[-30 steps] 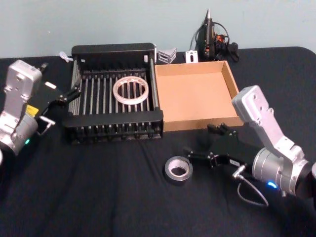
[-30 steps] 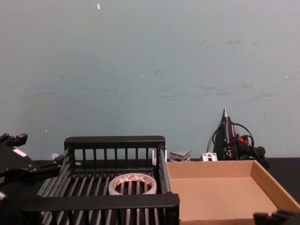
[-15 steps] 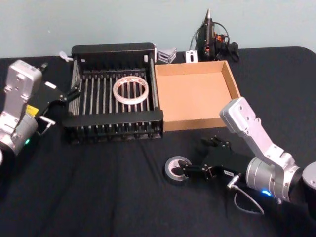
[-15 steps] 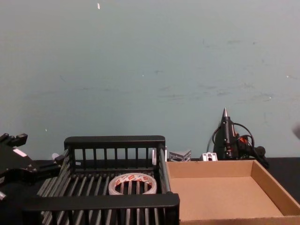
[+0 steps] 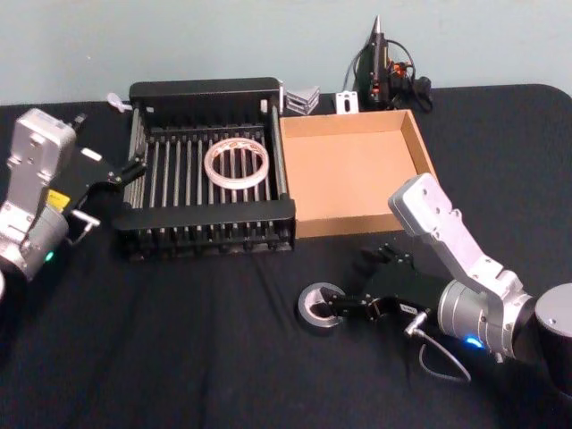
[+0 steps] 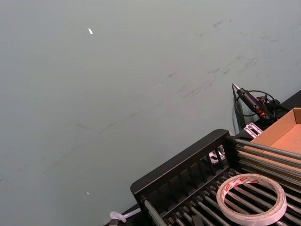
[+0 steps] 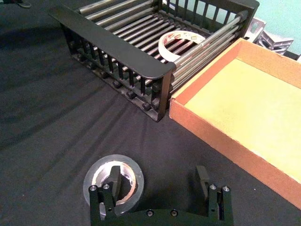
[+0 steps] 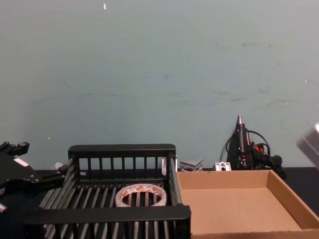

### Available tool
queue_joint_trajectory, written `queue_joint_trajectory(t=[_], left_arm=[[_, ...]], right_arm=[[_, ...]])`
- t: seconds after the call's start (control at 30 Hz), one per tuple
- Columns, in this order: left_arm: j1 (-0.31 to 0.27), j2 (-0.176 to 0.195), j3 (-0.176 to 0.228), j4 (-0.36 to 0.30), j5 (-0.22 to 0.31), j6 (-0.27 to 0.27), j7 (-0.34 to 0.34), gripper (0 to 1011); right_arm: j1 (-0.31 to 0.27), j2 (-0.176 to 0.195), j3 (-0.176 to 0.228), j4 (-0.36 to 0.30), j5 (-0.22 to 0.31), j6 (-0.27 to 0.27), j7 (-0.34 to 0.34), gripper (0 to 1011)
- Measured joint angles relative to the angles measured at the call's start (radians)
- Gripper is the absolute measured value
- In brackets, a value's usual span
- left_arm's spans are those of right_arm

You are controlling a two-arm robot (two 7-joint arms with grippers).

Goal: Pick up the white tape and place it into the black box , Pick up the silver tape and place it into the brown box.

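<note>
Black cloth-covered table [image 5: 197, 357]: fills the lower part of the head view and carries every item below.

Black plastic crate with slatted bottom and barred sides [image 5: 207, 92]: upper left of centre in the head view, its right wall touching the cardboard tray.

Wide flat ring of whitish tape with red-printed inner core [image 5: 237, 163]: lies flat on the crate's slats, right of the crate's middle; also seen in the chest view [image 8: 141, 195], the left wrist view [image 6: 250, 198] and the right wrist view [image 7: 182, 41].

Shallow tan-brown cardboard tray with low walls [image 5: 425, 154]: upper centre-right of the head view, nothing inside it.

Small thick roll of dull grey-silver duct tape with pale core [image 5: 316, 308]: lies flat on the cloth, lower centre of the head view, in front of the tray's near left corner and apart from it.

Right gripper [image 7: 160, 188]: bottom of the right wrist view, low over the cloth, jaws spread wide and holding nothing. One black finger [image 7: 115, 178] hangs over the roll's hole; the other is above the cloth beside the roll.

Left gripper [image 5: 132, 168]: left edge of the head view, beside the crate's left wall, idle; its jaws stand wide open.

Black pointed tool with tangled cables [image 5: 379, 63]: top centre-right of the head view, behind the tray, against the teal wall [image 8: 159, 74].
</note>
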Motion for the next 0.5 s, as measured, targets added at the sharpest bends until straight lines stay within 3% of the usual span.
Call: queue_joint_trajectory(t=[0.5], left_arm=[[0.000, 0.000, 0.000, 0.000, 0.000, 0.000, 0.000, 1001]], right_arm=[[0.021, -0.016, -0.020, 0.033, -0.030, 0.008, 0.004, 1000]])
